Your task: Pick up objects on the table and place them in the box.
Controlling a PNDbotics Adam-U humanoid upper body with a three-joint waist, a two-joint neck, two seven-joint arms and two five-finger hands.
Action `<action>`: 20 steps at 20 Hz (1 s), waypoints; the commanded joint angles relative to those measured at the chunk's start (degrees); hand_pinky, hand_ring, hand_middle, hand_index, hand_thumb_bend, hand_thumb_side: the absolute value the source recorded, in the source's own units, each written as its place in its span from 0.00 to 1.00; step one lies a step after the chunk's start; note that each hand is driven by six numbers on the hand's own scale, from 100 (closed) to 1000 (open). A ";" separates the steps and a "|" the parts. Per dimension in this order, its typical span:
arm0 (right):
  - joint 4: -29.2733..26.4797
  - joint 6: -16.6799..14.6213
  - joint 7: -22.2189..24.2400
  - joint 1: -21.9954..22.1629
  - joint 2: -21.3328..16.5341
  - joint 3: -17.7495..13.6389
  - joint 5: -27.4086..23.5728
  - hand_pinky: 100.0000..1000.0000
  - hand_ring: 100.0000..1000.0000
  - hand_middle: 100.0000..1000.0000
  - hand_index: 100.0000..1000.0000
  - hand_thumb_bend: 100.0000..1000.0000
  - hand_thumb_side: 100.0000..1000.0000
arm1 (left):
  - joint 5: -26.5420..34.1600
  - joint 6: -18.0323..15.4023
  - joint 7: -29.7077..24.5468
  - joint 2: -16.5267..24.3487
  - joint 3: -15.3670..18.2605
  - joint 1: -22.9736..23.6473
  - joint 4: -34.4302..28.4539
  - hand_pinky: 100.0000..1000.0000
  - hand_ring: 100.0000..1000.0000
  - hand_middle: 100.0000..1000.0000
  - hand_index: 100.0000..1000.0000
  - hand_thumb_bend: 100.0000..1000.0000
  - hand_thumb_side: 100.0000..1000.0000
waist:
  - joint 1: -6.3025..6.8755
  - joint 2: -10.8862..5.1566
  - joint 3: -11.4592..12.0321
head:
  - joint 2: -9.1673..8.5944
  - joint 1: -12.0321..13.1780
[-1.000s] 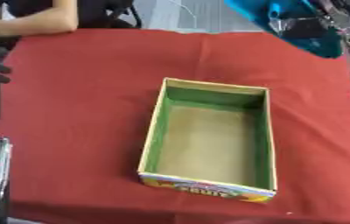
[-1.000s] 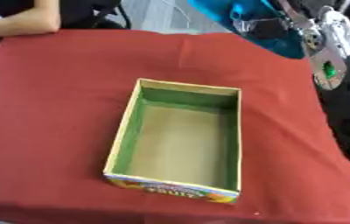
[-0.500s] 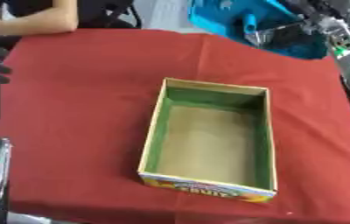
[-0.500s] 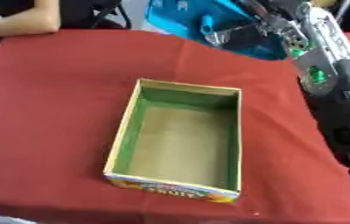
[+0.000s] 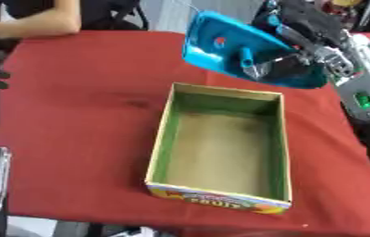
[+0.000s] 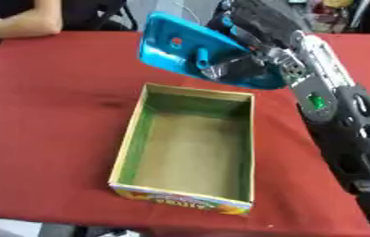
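Left eye view: right hand, fingers curled around a blue object, upper centre, above the box's far end. Right eye view: the object sits below and left of the fingers.

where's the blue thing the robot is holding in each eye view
Left eye view: the blue object sits upper right of centre, held by the right hand, above the far end of the box.
Right eye view: the same blue object sits nearer top centre, again over the box's far end.
Shared landmark: the open, green-lined box on the red table.
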 commanded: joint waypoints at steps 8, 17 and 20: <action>9.92 -1.74 -1.46 0.48 3.08 0.00 1.61 0.00 0.00 0.00 0.16 0.00 0.43 | -0.21 -0.06 -0.08 1.09 0.22 -0.68 -1.06 0.37 0.40 0.52 0.58 0.00 0.97 | 0.33 -0.67 -0.02 | -0.48 -0.75; 17.54 -3.06 -5.51 0.54 6.38 -0.97 6.19 0.00 0.00 0.00 0.17 0.00 0.41 | -0.14 -0.11 -0.13 1.00 0.17 -0.68 -1.09 0.37 0.40 0.52 0.58 0.00 0.97 | 0.44 -0.66 -0.11 | -0.66 -2.66; 19.07 -3.10 -6.20 0.62 7.05 -1.31 7.33 0.00 0.00 0.00 0.18 0.00 0.41 | -0.14 -0.11 -0.13 1.00 0.17 -0.70 -1.09 0.37 0.40 0.52 0.58 0.00 0.97 | 0.41 -0.63 -0.13 | -0.94 -4.48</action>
